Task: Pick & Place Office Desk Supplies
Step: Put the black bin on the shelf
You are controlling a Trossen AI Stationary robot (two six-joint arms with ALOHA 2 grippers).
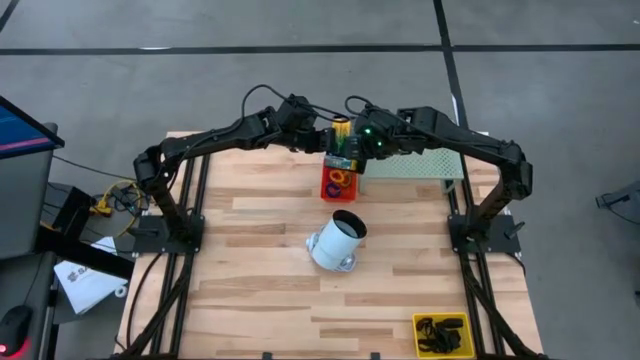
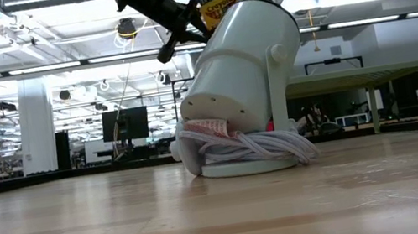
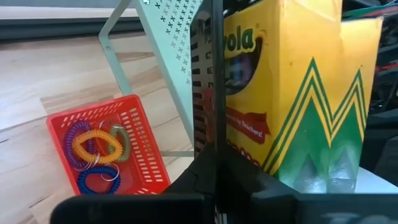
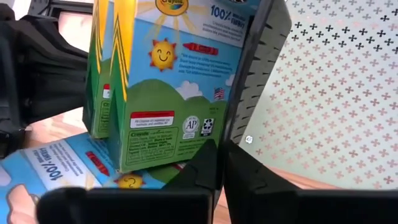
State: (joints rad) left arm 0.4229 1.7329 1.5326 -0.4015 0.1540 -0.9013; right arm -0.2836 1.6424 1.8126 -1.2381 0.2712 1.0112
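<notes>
High view: both arms reach inward from their side mounts and meet at the table's far middle. The left gripper (image 1: 322, 133) and the right gripper (image 1: 362, 140) stand on either side of a yellow-green crayon box (image 1: 341, 135), held above the far end of a red basket (image 1: 338, 181) of rubber-band rings (image 1: 337, 179). A pale green perforated tray (image 1: 410, 164) lies beside the basket under the right arm. A white lamp stands tilted at the table's centre, and a yellow bin (image 1: 444, 334) of black binder clips (image 1: 441, 331) sits at the near right corner.

Low view: the lamp (image 2: 241, 78) fills the middle, tilted on its white base, and the crayon box (image 2: 220, 4) shows above it among dark arm links.

Left wrist view: the left gripper's fingers are clenched together, with the crayon box (image 3: 298, 93) right beside them; whether they pinch it I cannot tell. The basket (image 3: 109, 149) holds orange, purple, blue and green rings (image 3: 96, 148).

Right wrist view: the right gripper's fingers are closed tight just beside the upright crayon box (image 4: 168, 87); a grip is not clear. Another crayon box lies flat below.
</notes>
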